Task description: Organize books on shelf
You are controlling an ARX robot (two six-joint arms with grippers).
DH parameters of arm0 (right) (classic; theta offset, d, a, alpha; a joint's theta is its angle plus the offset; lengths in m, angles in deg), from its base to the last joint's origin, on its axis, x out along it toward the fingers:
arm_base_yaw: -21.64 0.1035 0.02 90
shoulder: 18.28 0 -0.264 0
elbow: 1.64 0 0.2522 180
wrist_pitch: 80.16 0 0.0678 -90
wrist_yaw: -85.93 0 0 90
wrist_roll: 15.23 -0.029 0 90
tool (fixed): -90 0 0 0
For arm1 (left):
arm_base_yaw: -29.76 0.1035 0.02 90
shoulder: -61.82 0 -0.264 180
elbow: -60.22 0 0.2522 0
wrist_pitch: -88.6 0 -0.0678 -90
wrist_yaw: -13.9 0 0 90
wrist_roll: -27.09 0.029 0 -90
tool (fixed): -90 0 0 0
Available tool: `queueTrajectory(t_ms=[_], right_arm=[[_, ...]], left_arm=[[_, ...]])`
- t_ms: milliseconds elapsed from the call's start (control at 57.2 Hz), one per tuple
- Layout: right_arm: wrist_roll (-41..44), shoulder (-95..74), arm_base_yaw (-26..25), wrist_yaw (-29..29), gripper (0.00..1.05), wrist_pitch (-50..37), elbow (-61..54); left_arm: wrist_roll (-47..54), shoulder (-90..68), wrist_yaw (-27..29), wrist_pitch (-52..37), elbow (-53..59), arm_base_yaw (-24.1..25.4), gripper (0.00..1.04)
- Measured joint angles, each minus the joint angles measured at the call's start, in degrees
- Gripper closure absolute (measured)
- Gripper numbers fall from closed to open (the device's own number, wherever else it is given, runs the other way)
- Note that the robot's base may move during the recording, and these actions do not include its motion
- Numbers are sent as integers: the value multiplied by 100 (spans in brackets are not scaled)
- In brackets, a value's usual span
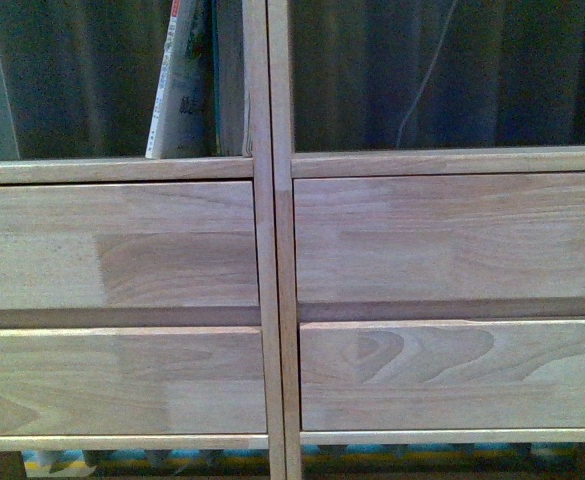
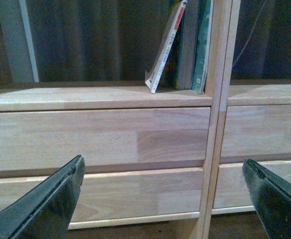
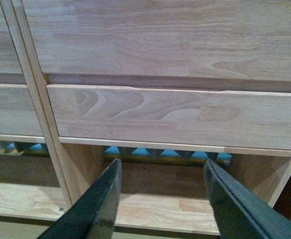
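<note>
The light wood shelf [image 1: 272,250] fills the front view, with two drawer fronts in each column. The books [image 1: 187,90] stand in the left column's open compartment against the centre divider; the outer one leans. The left wrist view shows the same books [image 2: 182,47], one pale with a red patch and others with teal edges. My left gripper [image 2: 162,167] is open, low in front of the drawer fronts, well below the books. My right gripper [image 3: 160,167] is open with nothing between its fingers, facing the low compartment under the right column's drawers.
The right column's open compartment [image 1: 442,80] shows only dark curtain and a thin white cable [image 1: 422,75]. A blue and yellow patterned strip [image 3: 160,153] shows behind the lowest shelf board [image 3: 155,209]. A pale upright post [image 2: 21,40] stands at the far left.
</note>
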Motion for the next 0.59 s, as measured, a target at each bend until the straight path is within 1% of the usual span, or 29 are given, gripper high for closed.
queueTrajectory(t_ms=[17, 35, 70, 87, 140, 157, 245, 297, 332, 437, 455, 595], right_arm=[[-2, 0, 0, 2, 41, 0, 0], [-2, 0, 0, 2, 40, 0, 0], [0, 0, 0, 4, 33, 0, 0], [-2, 0, 0, 4, 31, 0, 0], [-2, 2, 0, 2, 21, 0, 0], [-2, 2, 0, 2, 20, 0, 0], [-2, 2, 0, 2, 6, 0, 0], [-2, 2, 0, 2, 7, 0, 0], [-2, 2, 0, 2, 7, 0, 0], [-2, 2, 0, 2, 7, 0, 0], [-2, 2, 0, 2, 7, 0, 0], [-2, 2, 0, 2, 7, 0, 0]], left_arm=[[15, 13, 286, 245, 0, -114, 21], [20, 31, 409, 350, 9, -153, 23], [44, 101, 693, 586, 103, -264, 30], [55, 118, 697, 599, 133, -282, 31], [79, 212, 820, 599, 304, -321, 42], [79, 234, 826, 590, 328, -323, 44], [98, 402, 833, 511, 551, -330, 60], [103, 520, 831, 448, 748, -339, 74], [105, 560, 833, 424, 815, -339, 79], [105, 697, 833, 358, 1036, -339, 101], [96, 719, 831, 350, 1062, -339, 102], [118, 885, 833, 282, 1300, -341, 102]])
